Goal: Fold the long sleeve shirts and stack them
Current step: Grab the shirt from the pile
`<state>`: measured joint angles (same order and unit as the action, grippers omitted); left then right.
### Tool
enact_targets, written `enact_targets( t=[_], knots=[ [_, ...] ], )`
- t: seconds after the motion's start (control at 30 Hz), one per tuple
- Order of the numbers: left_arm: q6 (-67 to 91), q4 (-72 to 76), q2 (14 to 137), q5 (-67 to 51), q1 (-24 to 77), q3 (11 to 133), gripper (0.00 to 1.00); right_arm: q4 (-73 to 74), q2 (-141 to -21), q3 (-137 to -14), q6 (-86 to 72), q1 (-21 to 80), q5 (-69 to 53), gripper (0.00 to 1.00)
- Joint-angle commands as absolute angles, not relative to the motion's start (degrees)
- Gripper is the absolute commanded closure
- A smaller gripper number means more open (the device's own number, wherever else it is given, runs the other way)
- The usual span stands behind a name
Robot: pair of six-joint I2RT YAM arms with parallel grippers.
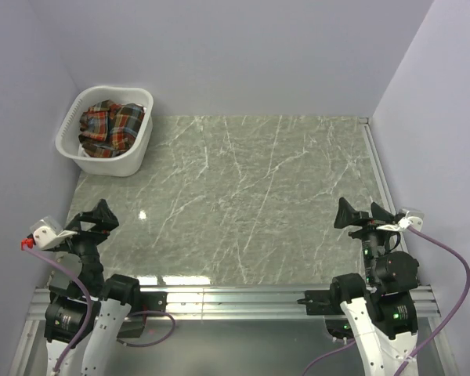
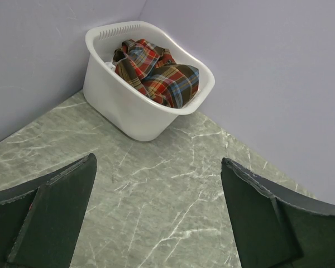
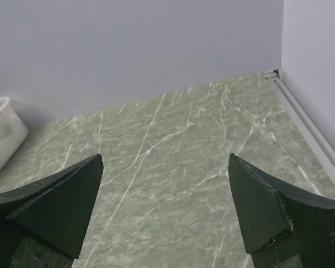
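Green-veined marble table (image 1: 243, 196), white basket (image 1: 107, 164) in far-left corner — perhaps touching wall

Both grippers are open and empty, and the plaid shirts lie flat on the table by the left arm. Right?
Not quite. The plaid shirts are bundled in the white basket at the far left corner of the table, not lying flat on it; the left wrist view shows it. The left gripper and right gripper are open and empty.
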<state>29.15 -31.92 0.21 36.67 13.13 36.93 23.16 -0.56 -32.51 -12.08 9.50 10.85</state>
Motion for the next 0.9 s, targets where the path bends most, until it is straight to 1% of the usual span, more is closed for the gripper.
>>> enact_targets(
  t=[0.0, 0.33, 0.43, 0.5, 0.57, 0.67, 0.7, 0.73, 0.8, 0.83, 0.87],
  knots=[
    [28.5, -30.3, -6.0, 35.9, 12.7, 37.0, 0.01, 21.9, -0.4, -32.9, -11.7, 9.8, 10.4, 0.00],
    [29.0, -31.0, -0.9, 34.5, 12.7, 37.5, 0.01, 21.9, -1.1, -33.0, -12.3, 9.8, 8.9, 0.00],
    [29.0, -30.2, 3.4, 31.5, 12.7, 38.0, 0.01, 22.0, -1.1, -33.0, -12.7, 9.8, 8.9, 0.00],
    [28.4, -28.7, 6.8, 27.0, 12.7, 38.9, 0.01, 22.4, -1.1, -33.2, -13.0, 9.8, 9.4, 0.00],
    [28.4, -28.0, 14.0, 22.4, 12.7, 41.4, 0.01, 22.6, -1.1, -33.2, -13.1, 9.9, 9.7, 0.00],
    [28.9, -27.2, 25.3, 18.9, 12.7, 46.5, 0.01, 22.8, -0.4, -33.0, -13.3, 10.2, 10.5, 0.00],
    [30.0, -27.5, 28.3, 18.6, 12.7, 48.2, 0.01, 22.9, -0.4, -33.0, -13.3, 10.4, 10.8, 0.00],
    [30.3, -28.9, 34.9, 18.7, 12.7, 52.3, 0.01, 22.9, -0.3, -32.9, -13.5, 10.6, 11.0, 0.00],
    [31.6, -30.8, 42.1, 18.8, 12.7, 57.3, 0.01, 22.9, -0.3, -33.0, -13.5, 11.1, 11.1, 0.00],
    [32.0, -32.2, 48.8, 19.6, 12.7, 62.0, 0.01, 22.8, -0.4, -32.9, -13.5, 11.9, 10.9, 0.00],
    [31.9, -32.2, 51.9, 20.1, 12.6, 64.1, 0.01, 22.7, -0.4, -32.9, -13.5, 12.1, 10.8, 0.00]
  ],
)
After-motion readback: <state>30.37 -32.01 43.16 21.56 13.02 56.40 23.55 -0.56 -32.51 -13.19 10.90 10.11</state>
